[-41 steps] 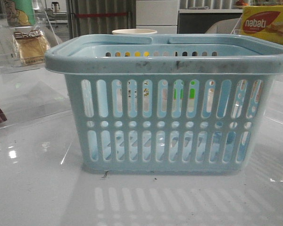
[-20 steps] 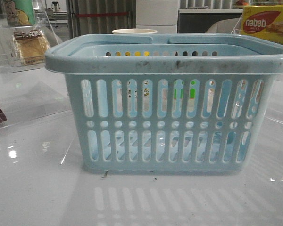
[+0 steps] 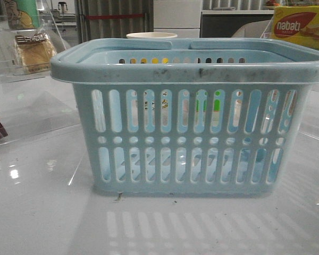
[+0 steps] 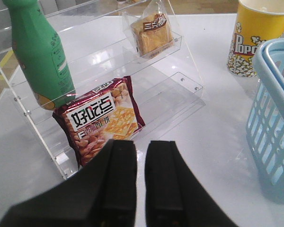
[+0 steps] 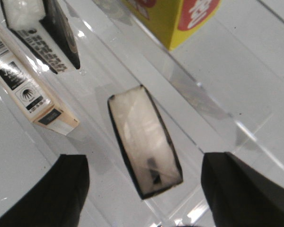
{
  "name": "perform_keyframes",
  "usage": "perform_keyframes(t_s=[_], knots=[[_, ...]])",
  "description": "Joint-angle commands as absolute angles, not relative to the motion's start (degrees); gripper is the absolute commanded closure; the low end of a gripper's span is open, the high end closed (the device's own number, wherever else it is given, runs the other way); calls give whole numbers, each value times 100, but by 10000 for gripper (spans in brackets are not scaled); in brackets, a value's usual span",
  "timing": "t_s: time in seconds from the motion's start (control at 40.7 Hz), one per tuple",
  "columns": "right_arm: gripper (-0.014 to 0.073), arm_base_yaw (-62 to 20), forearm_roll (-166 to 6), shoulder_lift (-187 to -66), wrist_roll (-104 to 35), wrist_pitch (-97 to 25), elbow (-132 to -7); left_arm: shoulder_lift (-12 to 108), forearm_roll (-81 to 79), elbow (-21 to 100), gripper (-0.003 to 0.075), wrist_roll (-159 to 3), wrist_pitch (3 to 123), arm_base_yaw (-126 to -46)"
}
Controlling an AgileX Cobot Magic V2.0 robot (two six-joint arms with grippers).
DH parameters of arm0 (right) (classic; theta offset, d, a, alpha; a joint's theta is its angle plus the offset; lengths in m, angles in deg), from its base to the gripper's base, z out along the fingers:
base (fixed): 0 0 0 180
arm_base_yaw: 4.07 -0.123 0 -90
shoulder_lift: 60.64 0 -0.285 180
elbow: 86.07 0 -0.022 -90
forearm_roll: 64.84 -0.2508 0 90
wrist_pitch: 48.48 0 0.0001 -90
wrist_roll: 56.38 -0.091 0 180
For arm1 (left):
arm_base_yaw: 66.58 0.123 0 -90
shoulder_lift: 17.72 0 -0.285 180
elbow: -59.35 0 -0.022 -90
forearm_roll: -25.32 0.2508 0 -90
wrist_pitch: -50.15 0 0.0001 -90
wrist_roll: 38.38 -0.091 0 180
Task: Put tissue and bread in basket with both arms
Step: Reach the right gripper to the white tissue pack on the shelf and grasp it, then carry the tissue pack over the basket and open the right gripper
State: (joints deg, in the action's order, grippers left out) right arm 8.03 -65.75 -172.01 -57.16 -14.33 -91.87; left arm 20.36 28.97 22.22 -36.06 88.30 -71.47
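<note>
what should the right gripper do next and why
Probably lower the right gripper straight onto the tissue and close. Its fingers are spread wide with the whitish pack lying between them, not yet touched, on the clear shelf. The basket appears to hold neither task item yet.
</note>
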Motion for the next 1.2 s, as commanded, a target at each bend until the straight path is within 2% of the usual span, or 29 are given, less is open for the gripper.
perform_keyframes(t_s=[0.0, 0.148, 0.295, 0.443, 0.639, 0.885, 1.18], knots=[[0, 827, -6583, -17014, -5707, -2017, -9400, 2094, 2916, 2387, 575, -3575, 8376, -7176], [36, 827, -6583, -17132, -5707, -2165, -9400, 2094, 2916, 2387, 592, -3575, 8376, -7176], [244, 827, -6583, -17126, -5707, -2204, -9400, 2094, 2916, 2387, 592, -3575, 8376, -7176], [358, 827, -6791, -17053, -5707, -2084, -9400, 2094, 2916, 2387, 592, -3575, 8376, -7176], [379, 819, -7501, -16554, -5707, -1855, -9443, 2094, 2916, 2387, 592, -3575, 8376, -7176], [379, 499, -7520, -15492, -5334, -1629, -9505, 2094, 2916, 2387, 592, -3575, 8376, -7176], [379, -1030, -7520, -14580, -4688, -926, -9490, 2094, 2916, 2387, 592, -3575, 8376, -7176]])
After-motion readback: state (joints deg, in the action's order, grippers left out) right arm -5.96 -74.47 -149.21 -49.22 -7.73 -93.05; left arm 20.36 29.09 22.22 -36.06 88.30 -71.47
